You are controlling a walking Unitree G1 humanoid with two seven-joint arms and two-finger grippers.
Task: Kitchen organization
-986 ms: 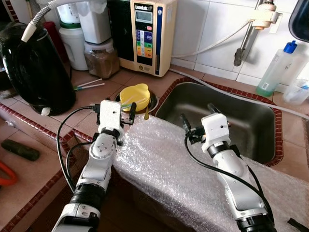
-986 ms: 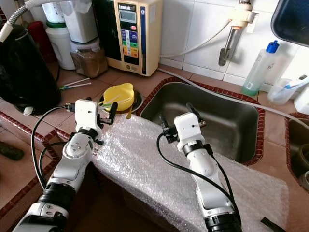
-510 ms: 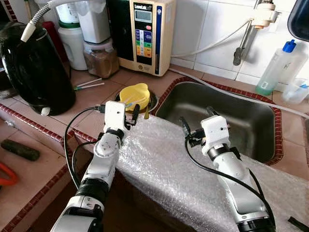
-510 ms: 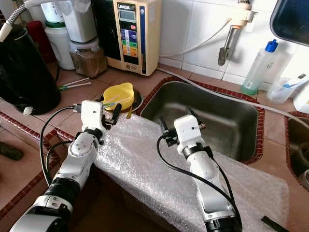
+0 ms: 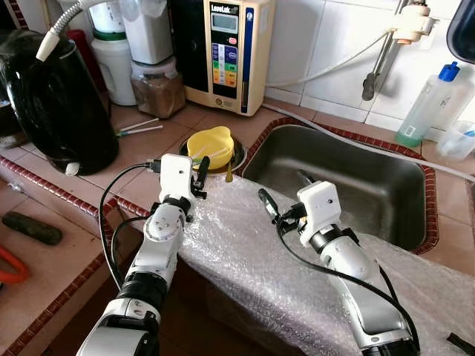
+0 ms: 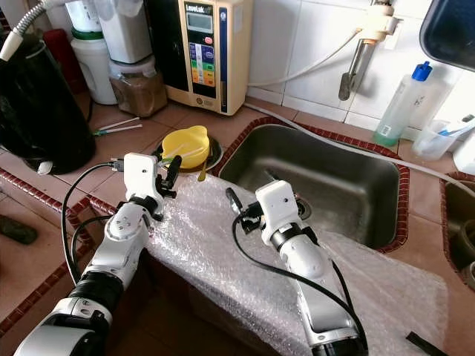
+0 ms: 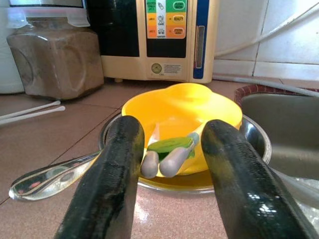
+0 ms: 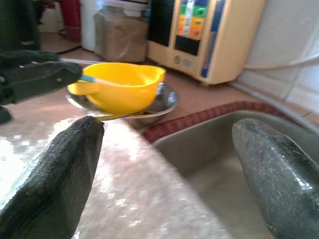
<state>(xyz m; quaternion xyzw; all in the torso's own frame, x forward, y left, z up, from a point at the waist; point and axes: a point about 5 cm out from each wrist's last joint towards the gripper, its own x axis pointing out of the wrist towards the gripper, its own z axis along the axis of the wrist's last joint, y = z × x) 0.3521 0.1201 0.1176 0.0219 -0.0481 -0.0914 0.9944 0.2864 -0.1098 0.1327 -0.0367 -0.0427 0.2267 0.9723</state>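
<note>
A yellow bowl [image 5: 210, 144] sits in a shallow metal dish [image 7: 256, 139] on the tiled counter, left of the sink. Green and white utensil handles [image 7: 167, 152] lie in the bowl, and a spoon [image 7: 47, 175] rests against the dish. My left gripper [image 5: 195, 176] is open just short of the bowl, pointing at it, with nothing between its fingers [image 7: 117, 164]. My right gripper [image 5: 285, 190] is open and empty above the bubble wrap [image 5: 245, 248], turned toward the bowl, some way to its right.
The steel sink [image 5: 356, 178] lies right of the dish. A black kettle [image 5: 52, 96], a jar of brown powder [image 5: 156, 85] and a water ioniser [image 5: 230, 52] stand at the back left. A blue-capped bottle [image 5: 427, 107] stands at the back right.
My right gripper has swung left across the bubble wrap toward the yellow bowl. My left gripper has edged slightly closer to the bowl and stays open.
</note>
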